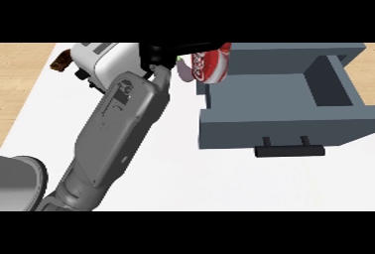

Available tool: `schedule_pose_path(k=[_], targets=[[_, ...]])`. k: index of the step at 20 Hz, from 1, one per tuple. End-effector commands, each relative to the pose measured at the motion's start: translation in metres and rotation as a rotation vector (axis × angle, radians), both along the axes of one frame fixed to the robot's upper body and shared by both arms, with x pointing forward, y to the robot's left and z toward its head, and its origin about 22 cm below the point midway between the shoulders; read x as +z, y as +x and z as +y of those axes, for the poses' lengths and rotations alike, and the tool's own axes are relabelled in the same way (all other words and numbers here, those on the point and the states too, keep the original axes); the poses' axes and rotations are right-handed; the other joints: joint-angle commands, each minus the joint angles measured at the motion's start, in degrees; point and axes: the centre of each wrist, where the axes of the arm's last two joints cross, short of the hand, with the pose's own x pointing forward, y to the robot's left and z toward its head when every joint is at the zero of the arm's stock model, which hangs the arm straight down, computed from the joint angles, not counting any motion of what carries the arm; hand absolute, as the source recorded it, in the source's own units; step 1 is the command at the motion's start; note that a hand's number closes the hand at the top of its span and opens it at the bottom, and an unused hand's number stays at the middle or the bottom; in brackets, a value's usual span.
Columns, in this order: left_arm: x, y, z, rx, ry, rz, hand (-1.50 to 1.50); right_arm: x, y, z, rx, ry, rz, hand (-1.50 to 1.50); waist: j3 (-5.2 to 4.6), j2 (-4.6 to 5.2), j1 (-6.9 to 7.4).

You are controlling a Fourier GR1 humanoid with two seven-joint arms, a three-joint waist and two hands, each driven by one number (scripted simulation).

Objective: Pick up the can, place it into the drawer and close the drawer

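Observed from beside the worktop [168,163], a white surface with a strip of wood showing past its left edge.

Left hand [164,50]: the grey forearm enters from the lower left and runs diagonally up to the far edge of the worktop. The black hand sits at its end, against the far edge near the middle. Its fingers are curled round the can [211,64], clamped on the can's left side. Part of the grasp is hidden behind the wrist.

Can: red with white lettering, tilted, held at the far left corner of the drawer [256,99]. Its lower end overlaps the drawer's left wall. Whether it touches that wall cannot be told. It is not down inside the drawer.

Drawer: blue-grey, pulled out and open towards the near edge, occupying the right half of the worktop. The interior shows bare. A black handle [289,150] on two short posts sits on its front face.

Right hand: not seen. A rounded grey part [18,183] shows at the lower left edge.

Other items: a white appliance [102,58] stands at the far left corner of the worktop, just left of the left hand. A small brown object [61,62] lies against the appliance's left side, too indistinct to identify.
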Motion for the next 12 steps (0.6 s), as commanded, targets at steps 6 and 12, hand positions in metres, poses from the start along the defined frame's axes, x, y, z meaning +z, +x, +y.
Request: schedule_pose_path(k=[6,12], targets=[[0.009,0.016,-0.036,0.01,0.04,-0.008,1.5,0.01,-0.012,0.008,0.022,-0.017,0.016,-1.5,0.0,0.15,-1.2],[0.02,0.024,-0.05,-0.001,0.047,0.02,1.5,-0.006,-0.002,0.005,0.011,0.013,-0.017,-1.5,0.04,0.21,-1.12]])
